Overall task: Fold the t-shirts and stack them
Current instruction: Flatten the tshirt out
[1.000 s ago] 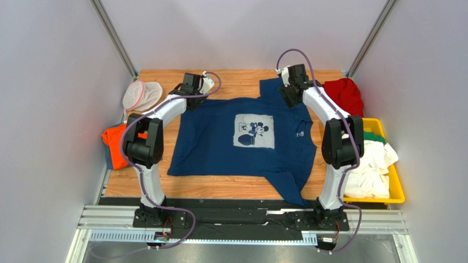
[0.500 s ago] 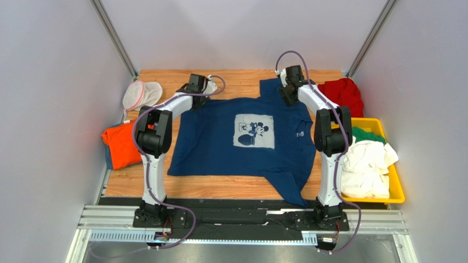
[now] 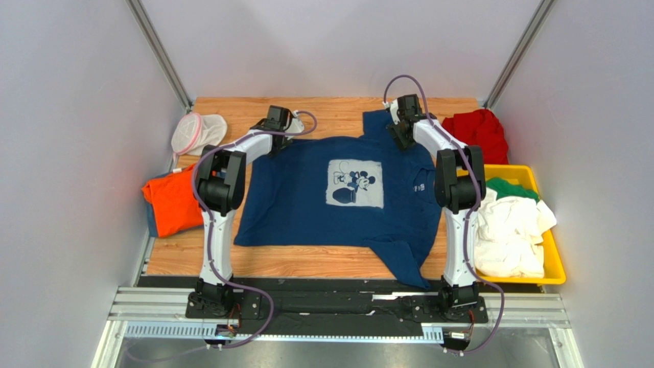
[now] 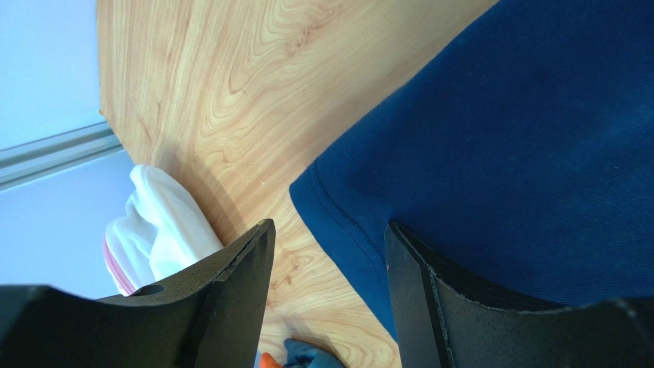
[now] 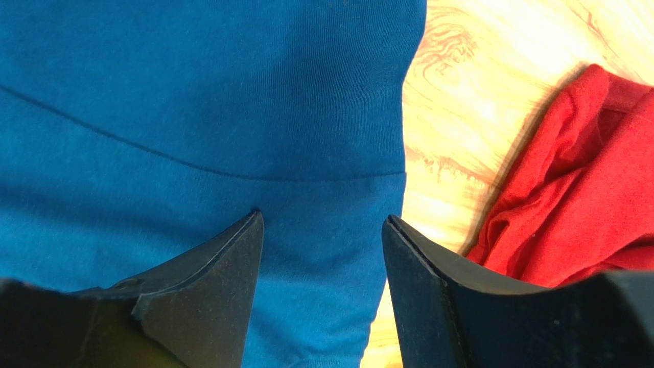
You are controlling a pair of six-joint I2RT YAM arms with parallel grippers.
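Observation:
The navy t-shirt [image 3: 345, 192] with a pale Mickey print lies spread flat on the wooden table. My left gripper [image 3: 282, 139] is open above its far left corner; in the left wrist view the navy hem corner [image 4: 338, 199] lies between the jaws of the gripper [image 4: 326, 238]. My right gripper [image 3: 397, 136] is open over the far right sleeve; in the right wrist view navy cloth [image 5: 230, 115] lies under the gripper [image 5: 322, 222]. A red shirt [image 3: 480, 132] lies at the far right and shows in the right wrist view [image 5: 583, 184]. An orange shirt [image 3: 170, 203] lies at the left edge.
A yellow bin [image 3: 556, 264] at the right holds white [image 3: 510, 234] and green [image 3: 513, 188] shirts. A white mesh pouch with a pink rim [image 3: 196, 132] lies at the far left and shows in the left wrist view [image 4: 161, 238]. Grey walls enclose the table.
Both arms have swung their elbows inward toward the shirt. The left gripper has come down over the far left corner; the right gripper has come down over the far sleeve. The shirt has not moved.

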